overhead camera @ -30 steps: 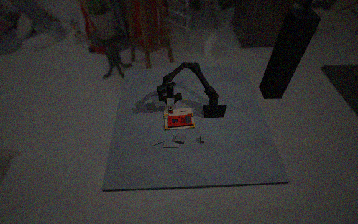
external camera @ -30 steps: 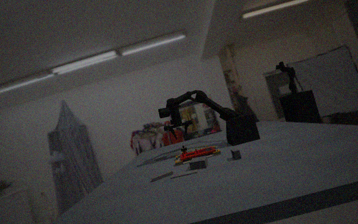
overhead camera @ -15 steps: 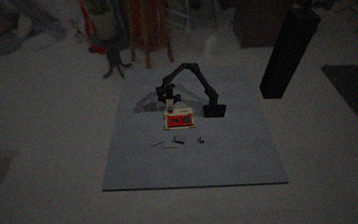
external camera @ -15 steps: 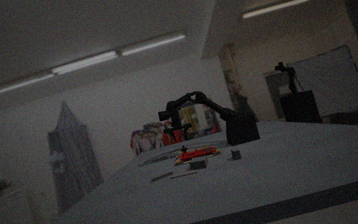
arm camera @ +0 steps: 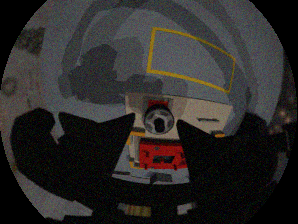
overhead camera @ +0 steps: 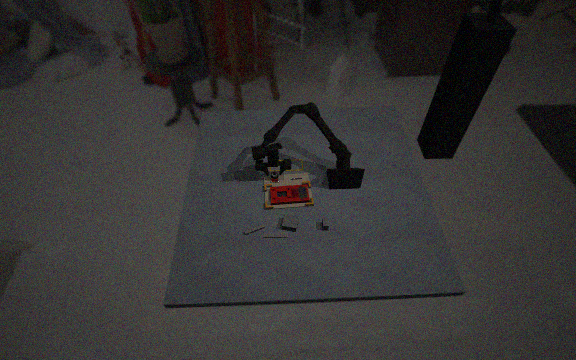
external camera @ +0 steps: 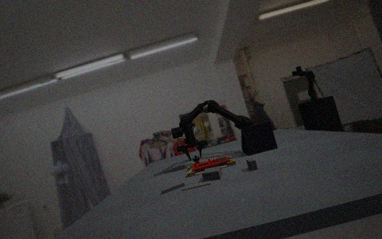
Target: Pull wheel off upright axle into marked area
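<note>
The dark wheel (overhead camera: 274,175) (external camera: 195,159) (arm camera: 159,121) with a pale spoked face sits at the left end of the cream board (overhead camera: 288,178) (arm camera: 192,109). The axle itself is not clearly visible. My gripper (external camera: 195,158) (arm camera: 156,119) is open and points down over the wheel. In the wrist view the fingertips stand left and right of the wheel, with gaps showing on both sides; their exact height is hard to tell. The marked area, a yellow outline (arm camera: 151,50), lies on the table behind the board, partly hidden by the arm in the top view.
A red plate (overhead camera: 290,194) (external camera: 211,163) (arm camera: 150,149) with cutouts lies in front of the wheel, between yellow corners. Farther forward are a grey block (overhead camera: 289,223) (external camera: 211,175), a small bracket (overhead camera: 323,226) (external camera: 252,164) and two thin strips.
</note>
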### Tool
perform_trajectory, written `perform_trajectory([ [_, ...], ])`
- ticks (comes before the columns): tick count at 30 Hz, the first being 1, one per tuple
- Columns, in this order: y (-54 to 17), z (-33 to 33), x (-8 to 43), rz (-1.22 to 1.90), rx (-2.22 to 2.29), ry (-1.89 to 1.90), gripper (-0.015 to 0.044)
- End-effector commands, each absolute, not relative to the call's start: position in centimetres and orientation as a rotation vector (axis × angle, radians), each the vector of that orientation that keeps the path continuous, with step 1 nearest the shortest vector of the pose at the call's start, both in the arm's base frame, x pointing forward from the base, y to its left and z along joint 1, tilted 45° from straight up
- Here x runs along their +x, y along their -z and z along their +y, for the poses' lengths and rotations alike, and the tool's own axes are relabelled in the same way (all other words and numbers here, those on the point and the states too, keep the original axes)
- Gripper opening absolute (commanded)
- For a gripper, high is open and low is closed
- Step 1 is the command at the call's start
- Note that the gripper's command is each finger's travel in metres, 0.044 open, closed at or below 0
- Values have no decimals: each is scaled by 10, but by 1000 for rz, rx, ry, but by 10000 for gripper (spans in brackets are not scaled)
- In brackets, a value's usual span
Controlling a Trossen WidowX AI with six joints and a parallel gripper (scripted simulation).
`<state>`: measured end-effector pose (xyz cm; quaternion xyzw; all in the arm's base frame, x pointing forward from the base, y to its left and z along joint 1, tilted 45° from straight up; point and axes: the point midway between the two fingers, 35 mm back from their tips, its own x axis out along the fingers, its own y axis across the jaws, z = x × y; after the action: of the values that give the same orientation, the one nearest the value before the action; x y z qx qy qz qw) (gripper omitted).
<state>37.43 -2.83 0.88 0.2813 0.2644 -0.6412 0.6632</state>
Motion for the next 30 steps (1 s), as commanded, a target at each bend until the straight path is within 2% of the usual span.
perform_trajectory([
  [1, -6, -31, 372, 600, 622, 1452, 300],
  [4, -9, -29, 374, 597, 635, 1450, 221],
  [14, -9, -29, 374, 597, 635, 1450, 155],
  [20, -9, -28, 374, 598, 635, 1450, 0],
  [30, -11, -26, 374, 598, 634, 1450, 0],
])
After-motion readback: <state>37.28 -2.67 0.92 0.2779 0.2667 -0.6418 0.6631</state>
